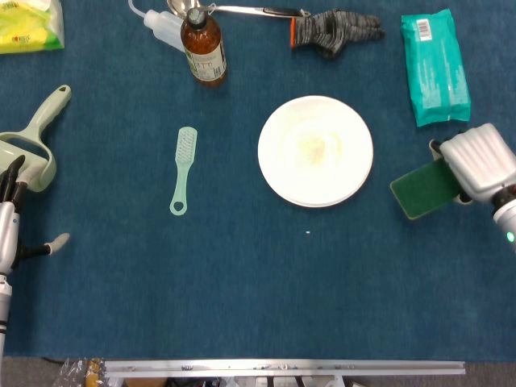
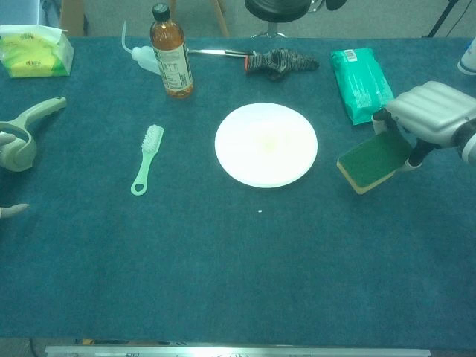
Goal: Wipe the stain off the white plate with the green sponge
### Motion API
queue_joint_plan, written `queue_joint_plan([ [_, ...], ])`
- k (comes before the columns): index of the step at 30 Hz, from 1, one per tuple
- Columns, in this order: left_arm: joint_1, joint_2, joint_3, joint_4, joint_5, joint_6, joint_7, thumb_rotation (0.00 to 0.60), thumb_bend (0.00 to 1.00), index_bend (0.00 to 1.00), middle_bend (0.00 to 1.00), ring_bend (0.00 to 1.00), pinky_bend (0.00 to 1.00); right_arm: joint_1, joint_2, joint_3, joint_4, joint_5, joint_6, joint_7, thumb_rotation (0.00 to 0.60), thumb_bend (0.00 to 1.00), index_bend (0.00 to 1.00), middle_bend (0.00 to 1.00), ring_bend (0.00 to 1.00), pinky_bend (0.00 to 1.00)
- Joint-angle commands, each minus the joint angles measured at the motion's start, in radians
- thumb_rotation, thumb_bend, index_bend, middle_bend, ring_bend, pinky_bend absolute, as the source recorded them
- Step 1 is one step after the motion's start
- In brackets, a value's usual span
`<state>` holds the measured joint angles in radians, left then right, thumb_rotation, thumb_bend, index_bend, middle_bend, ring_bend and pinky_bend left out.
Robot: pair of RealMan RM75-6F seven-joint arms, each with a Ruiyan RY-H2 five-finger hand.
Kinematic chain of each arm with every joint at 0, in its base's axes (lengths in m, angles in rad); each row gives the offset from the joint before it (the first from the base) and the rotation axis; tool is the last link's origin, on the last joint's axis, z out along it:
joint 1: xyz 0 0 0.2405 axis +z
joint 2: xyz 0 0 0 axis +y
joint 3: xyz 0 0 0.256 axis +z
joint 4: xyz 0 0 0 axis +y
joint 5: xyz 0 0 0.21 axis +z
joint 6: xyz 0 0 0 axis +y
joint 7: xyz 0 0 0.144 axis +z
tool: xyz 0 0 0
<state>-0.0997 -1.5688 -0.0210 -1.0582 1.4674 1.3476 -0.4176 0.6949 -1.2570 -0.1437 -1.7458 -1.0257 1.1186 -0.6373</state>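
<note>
The white plate [image 1: 315, 151] [image 2: 266, 144] lies in the middle of the blue table, with a faint yellowish stain [image 1: 314, 147] at its centre. To its right, my right hand [image 1: 479, 162] [image 2: 431, 113] grips the green sponge [image 1: 423, 189] [image 2: 374, 161], which is tilted, lifted off the cloth, and a short way from the plate's rim. My left hand [image 1: 18, 211] is at the far left edge with its fingers apart and nothing in them; only two fingertips show in the chest view.
A pale green brush [image 1: 183, 170] lies left of the plate. At the back stand a brown bottle [image 1: 202, 45], a squeeze bottle [image 1: 160, 27], a grey glove [image 1: 333, 31] and a teal wipes pack [image 1: 435, 68]. A lint roller [image 1: 35, 144] lies by my left hand.
</note>
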Motion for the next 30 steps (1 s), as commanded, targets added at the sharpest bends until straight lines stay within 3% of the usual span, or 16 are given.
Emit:
queue_joint_plan([
  [1, 0.000, 0.000, 0.000, -0.001, -0.001, 0.000, 0.001, 0.600, 0.09, 0.11, 0.00, 0.04, 0.28, -0.011, -0.005, 0.002, 0.011, -0.003, -0.014, 0.007, 0.600, 0.00, 0.57, 0.62, 0.52, 0.57],
  [11, -0.002, 0.000, 0.001, -0.004, -0.002, -0.001, 0.003, 0.600, 0.09, 0.11, 0.00, 0.04, 0.28, -0.041, -0.015, 0.006, 0.039, 0.007, -0.063, 0.006, 0.600, 0.00, 0.56, 0.60, 0.51, 0.57],
  [15, -0.002, 0.000, 0.002, -0.003, -0.003, -0.002, 0.003, 0.600, 0.09, 0.11, 0.00, 0.04, 0.28, -0.046, -0.013, 0.006, 0.040, 0.034, -0.089, -0.008, 0.600, 0.00, 0.38, 0.50, 0.45, 0.57],
  [19, -0.003, 0.001, 0.001, -0.005, -0.004, -0.002, 0.005, 0.600, 0.09, 0.11, 0.00, 0.04, 0.28, -0.048, -0.005, 0.009, 0.031, 0.061, -0.106, -0.025, 0.600, 0.00, 0.14, 0.33, 0.35, 0.57],
  [22, -0.003, 0.001, 0.002, -0.005, -0.003, -0.001, 0.004, 0.600, 0.09, 0.11, 0.00, 0.04, 0.28, -0.046, 0.000, 0.011, 0.021, 0.086, -0.110, -0.049, 0.600, 0.00, 0.02, 0.22, 0.29, 0.57],
  [26, -0.004, 0.002, 0.002, -0.007, -0.002, 0.000, 0.005, 0.600, 0.09, 0.11, 0.00, 0.04, 0.28, -0.047, 0.009, 0.021, -0.003, 0.119, -0.115, -0.055, 0.600, 0.00, 0.00, 0.08, 0.22, 0.57],
  [30, -0.006, 0.005, 0.000, -0.012, -0.001, 0.003, 0.007, 0.600, 0.09, 0.11, 0.00, 0.04, 0.28, -0.058, 0.033, 0.044, -0.032, 0.101, -0.105, -0.004, 0.600, 0.00, 0.00, 0.03, 0.19, 0.57],
])
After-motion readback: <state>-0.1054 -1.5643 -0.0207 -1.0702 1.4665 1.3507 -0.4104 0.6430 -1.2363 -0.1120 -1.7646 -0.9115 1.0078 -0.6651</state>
